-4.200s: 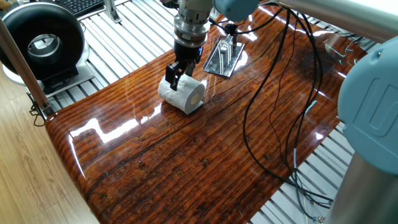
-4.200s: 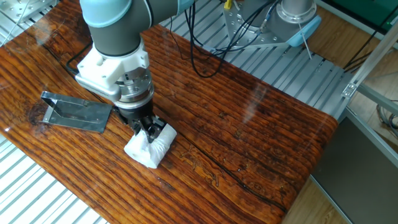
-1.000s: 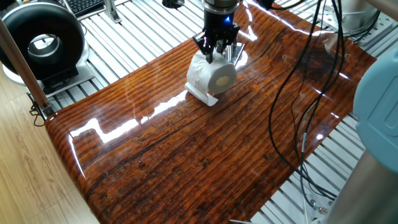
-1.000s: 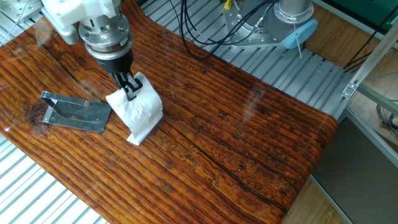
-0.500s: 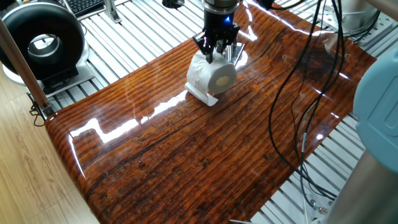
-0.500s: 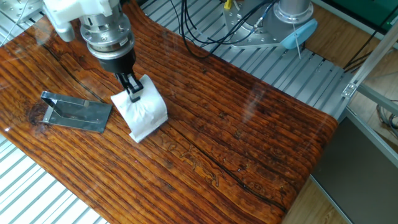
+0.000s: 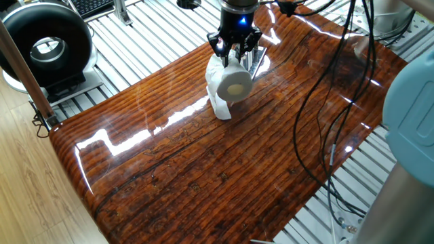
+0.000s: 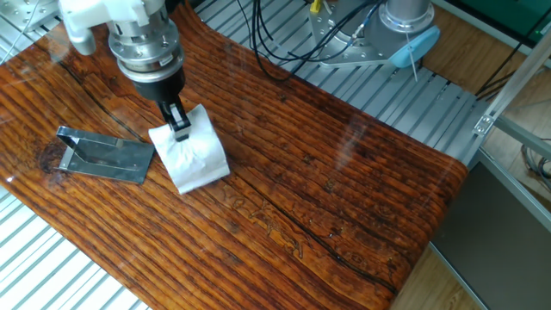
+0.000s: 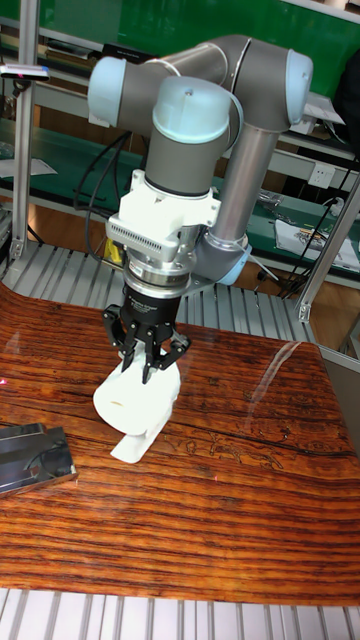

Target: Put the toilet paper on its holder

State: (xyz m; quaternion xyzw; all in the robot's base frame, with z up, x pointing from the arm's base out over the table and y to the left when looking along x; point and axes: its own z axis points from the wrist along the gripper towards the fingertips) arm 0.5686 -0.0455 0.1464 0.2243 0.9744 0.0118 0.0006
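White tissue hangs in the grasp of the gripper (image 9: 147,366): the toilet paper (image 9: 140,395) is pinched at its top between the two dark fingers (image 8: 178,121), which are closed tight on the soft roll, and it is held clear of the table (image 7: 203,176). A loose sheet trails from the underside of the roll, its lower end reaching down to the glossy red-brown wood (whether it actually touches cannot be told for sure). In one fixed view the roll's hollow core (image 7: 237,88) faces the camera, so the roll lies on its side in the grip.

The holder (image 8: 105,155) sits just beside the roll, a bent shiny metal plate with an upright flange; in the other fixed view the edge of the roll almost meets the plate's nearer end, though they look apart. In the tall fixed view only a corner of the plate (image 9: 32,458) shows, lower than the roll and off to one side of it. In one fixed view the holder is mostly hidden behind the roll and the gripper.

Well apart from the roll, beyond the table edge on a slatted metal surface, stands a big black ring-shaped device (image 7: 45,46). Dark cables (image 7: 319,102) drape over the table on the far side of the roll from that device.
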